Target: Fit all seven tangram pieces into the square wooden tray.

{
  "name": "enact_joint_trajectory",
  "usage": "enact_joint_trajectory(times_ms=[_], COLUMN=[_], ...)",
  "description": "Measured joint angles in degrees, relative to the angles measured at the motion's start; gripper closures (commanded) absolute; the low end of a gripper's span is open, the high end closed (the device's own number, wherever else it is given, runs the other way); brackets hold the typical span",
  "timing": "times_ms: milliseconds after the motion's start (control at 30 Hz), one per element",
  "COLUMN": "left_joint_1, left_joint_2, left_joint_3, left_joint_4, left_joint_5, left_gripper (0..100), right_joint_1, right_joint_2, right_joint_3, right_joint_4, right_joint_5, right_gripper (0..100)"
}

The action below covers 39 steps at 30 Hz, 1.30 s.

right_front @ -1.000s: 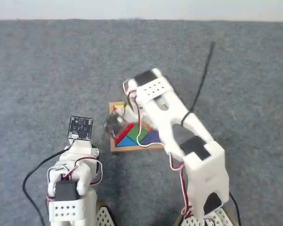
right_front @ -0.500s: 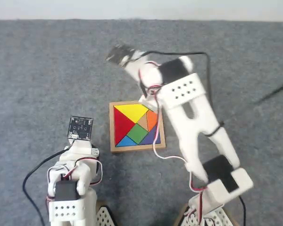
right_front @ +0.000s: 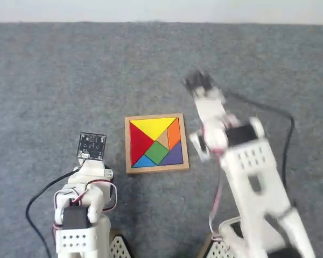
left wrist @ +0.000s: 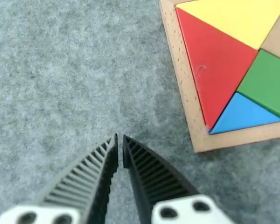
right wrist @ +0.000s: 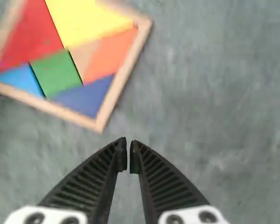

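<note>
All seven tangram pieces [right_front: 151, 131] are sitting in the wooden tray [right_front: 156, 169], ahead of the closed, empty left claw [left wrist: 120, 138] and right claw [right wrist: 127, 141]; nothing seems left.

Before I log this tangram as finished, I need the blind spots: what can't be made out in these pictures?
Left wrist view: the wooden tray is cut off by the frame edge, hiding part of the puzzle.
Right wrist view: the tray is blurred; seams between pieces are unclear.
High view: the right tool is blurred; the tan piece is too small to judge its fit.
</note>
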Motion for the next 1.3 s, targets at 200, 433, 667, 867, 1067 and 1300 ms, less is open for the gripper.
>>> enact_joint_trajectory(times_ms=[200, 433, 667, 867, 1067, 1300], left_joint_1=[0.00, 0.00, 0.00, 0.00, 0.00, 0.00], left_joint_2=[0.00, 0.00, 0.00, 0.00, 0.00, 0.00], left_joint_3=[0.00, 0.00, 0.00, 0.00, 0.00, 0.00], left_joint_4=[0.00, 0.00, 0.00, 0.00, 0.00, 0.00], left_joint_5=[0.00, 0.00, 0.00, 0.00, 0.00, 0.00], left_gripper=[98, 98, 98, 98, 98, 98], right_joint_1=[9.93, 20.22, 24.26, 29.27, 33.58, 34.46], right_joint_2=[-19.52, -32.97, -42.64, -53.89, -66.99, -67.08], right_joint_3=[23.74, 42.81, 50.90, 58.46, 58.29, 58.29], right_joint_4=[-3.52, -13.19, -14.33, -15.74, -8.62, -6.68], right_joint_5=[6.15, 9.49, 13.19, 13.54, 13.71, 13.71], right_gripper=[99.2, 99.2, 99.2, 99.2, 99.2, 99.2])
